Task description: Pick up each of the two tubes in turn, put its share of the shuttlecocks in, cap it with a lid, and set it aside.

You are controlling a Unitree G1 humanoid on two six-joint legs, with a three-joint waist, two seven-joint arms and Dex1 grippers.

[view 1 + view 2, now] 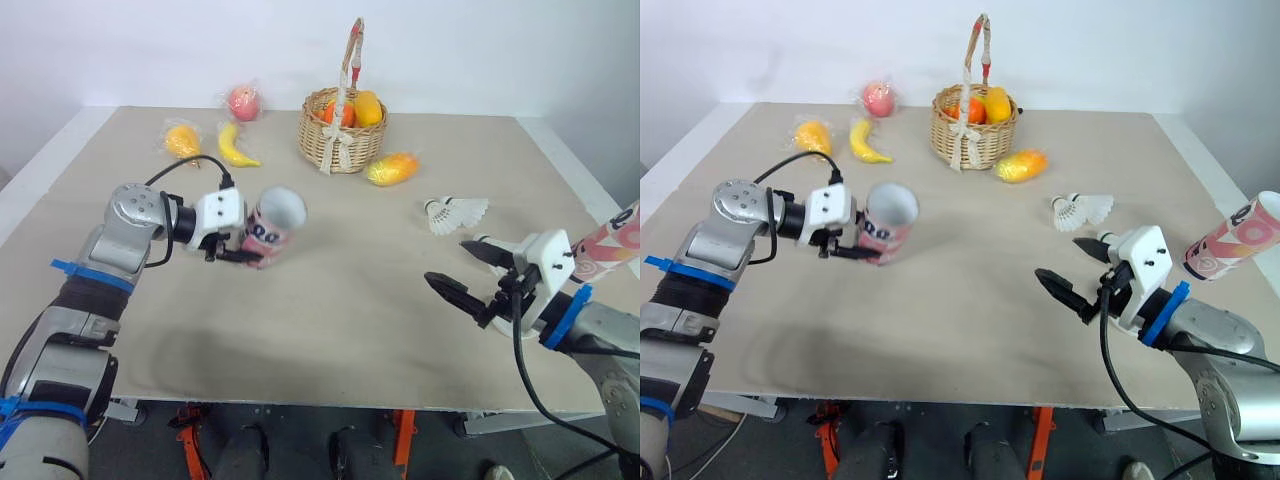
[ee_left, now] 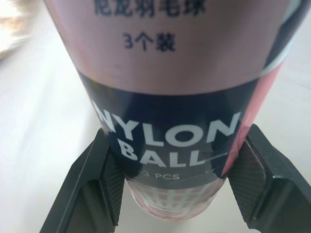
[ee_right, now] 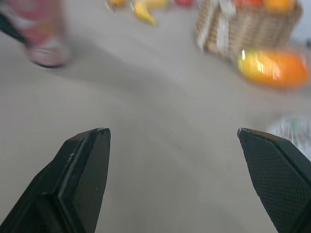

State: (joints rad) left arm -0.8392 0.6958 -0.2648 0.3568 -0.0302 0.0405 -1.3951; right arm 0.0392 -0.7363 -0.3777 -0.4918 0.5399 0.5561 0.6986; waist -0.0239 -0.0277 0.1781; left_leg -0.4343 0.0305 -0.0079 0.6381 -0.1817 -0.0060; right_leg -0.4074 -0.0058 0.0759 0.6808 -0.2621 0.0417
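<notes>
The left gripper (image 2: 181,145) clamps the pink tube (image 1: 275,225); the right gripper (image 1: 450,262) gapes wide, holding nothing.

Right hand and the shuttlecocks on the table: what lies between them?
Nothing. The left eye view shows a bare stretch of table between the open right hand and the shuttlecocks.

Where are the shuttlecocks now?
The shuttlecocks lie on the table's right side in the eye views, beyond the right tool, near the mango by the basket.
</notes>
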